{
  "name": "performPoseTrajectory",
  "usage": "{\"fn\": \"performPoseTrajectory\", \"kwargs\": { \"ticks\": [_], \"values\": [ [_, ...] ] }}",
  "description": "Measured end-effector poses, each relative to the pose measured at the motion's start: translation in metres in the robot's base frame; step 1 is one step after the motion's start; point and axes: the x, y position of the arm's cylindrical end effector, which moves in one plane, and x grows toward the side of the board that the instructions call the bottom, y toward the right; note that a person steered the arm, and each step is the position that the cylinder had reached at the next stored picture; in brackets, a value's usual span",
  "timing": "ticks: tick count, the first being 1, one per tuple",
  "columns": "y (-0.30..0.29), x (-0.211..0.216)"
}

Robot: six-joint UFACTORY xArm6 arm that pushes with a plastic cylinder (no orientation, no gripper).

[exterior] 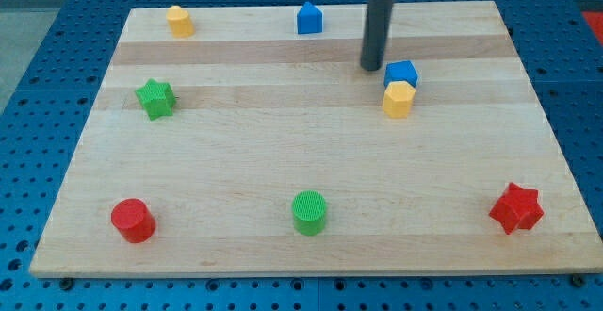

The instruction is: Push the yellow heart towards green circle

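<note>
My tip [372,68] rests on the board in the upper right part of the view. Just to its lower right is a blue cube [401,72], with a yellow block [399,99] touching the cube's lower edge; that yellow block looks angular. The tip is a small gap from the cube's left side. A second yellow block [179,20], more rounded and heart-like, sits at the top left, far from the tip. The green circle [309,212] stands near the bottom edge, at the middle.
A blue house-shaped block [309,18] sits at the top centre. A green star [155,98] is at the left, a red circle [133,220] at the bottom left and a red star [515,207] at the bottom right. The wooden board [283,141] ends at a blue pegboard surround.
</note>
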Motion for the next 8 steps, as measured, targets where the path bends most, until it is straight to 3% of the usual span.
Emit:
{"fn": "performPoseTrajectory", "kwargs": {
  "ticks": [5, 6, 8],
  "values": [
    [-0.299, -0.021],
    [-0.342, -0.038],
    [-0.361, -0.097]
  ]
}}
